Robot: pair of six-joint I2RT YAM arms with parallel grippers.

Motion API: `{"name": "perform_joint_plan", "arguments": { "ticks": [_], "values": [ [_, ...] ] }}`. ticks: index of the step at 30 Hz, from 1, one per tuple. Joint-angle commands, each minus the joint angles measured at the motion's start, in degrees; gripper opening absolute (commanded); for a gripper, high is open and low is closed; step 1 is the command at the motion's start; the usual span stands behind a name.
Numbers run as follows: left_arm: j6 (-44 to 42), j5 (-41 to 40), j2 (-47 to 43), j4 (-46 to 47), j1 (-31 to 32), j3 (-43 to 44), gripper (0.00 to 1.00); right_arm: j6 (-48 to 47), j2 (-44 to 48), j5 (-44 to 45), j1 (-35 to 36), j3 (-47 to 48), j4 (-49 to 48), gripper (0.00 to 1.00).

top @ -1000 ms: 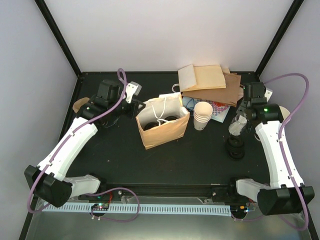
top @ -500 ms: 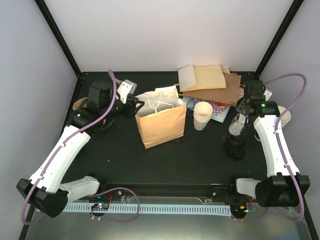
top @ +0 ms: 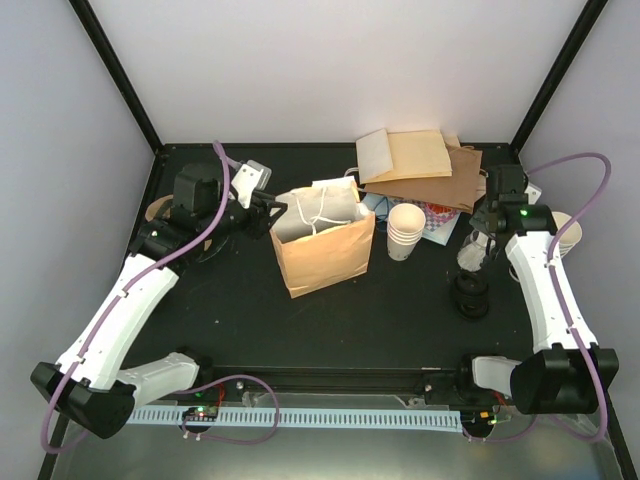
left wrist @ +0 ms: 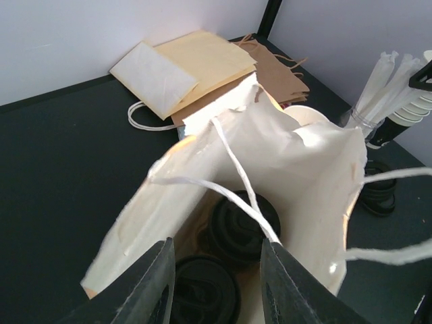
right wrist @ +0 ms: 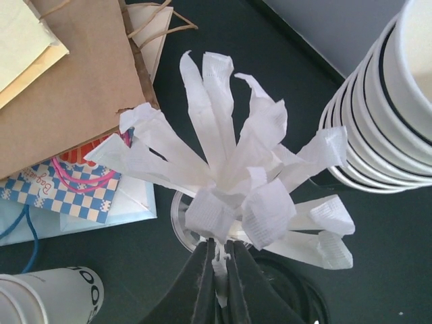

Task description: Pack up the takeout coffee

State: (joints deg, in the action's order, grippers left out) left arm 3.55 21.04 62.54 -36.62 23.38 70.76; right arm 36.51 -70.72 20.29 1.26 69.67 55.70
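Your black table (top: 230, 310) carries an upright bag (top: 325, 262) mid-table and a cup stack (top: 404, 232) just right of it. Flat paper bags (top: 420, 165) lie at the back, with straws (top: 476, 248) and lids (top: 470, 297) at right.

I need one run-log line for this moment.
left jaws: open above paper bag | bag holds two black-lidded cups | right jaws: shut on wrapped straw

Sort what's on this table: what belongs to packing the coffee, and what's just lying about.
Job in hand: open paper bag; lidded coffees inside it; left gripper at the bag's mouth; wrapped straw, probably, pinched by right gripper.

Lying about: lidless cup stack; flat bags; spare lids.
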Motion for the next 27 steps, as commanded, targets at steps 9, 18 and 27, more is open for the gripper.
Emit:
{"name": "perform_joint_plan", "arguments": {
  "ticks": [9,18,27],
  "values": [
    [-0.5,0.7,-1.5,-0.2,-0.3,0.4,0.38,0.0,1.4,-0.5,-0.3,9.4,6.2,0.02],
    [-0.1,1.3,-1.4,-0.3,-0.3,0.8,0.38,-2.2,3.2,-0.3,-0.3,15.6,10.7,0.03],
    [0.1,1.6,-1.6,-1.0,-0.3,1.5,0.39,-4.2,4.8,0.8,-0.2,22.3,15.0,0.03]
  ]
}}
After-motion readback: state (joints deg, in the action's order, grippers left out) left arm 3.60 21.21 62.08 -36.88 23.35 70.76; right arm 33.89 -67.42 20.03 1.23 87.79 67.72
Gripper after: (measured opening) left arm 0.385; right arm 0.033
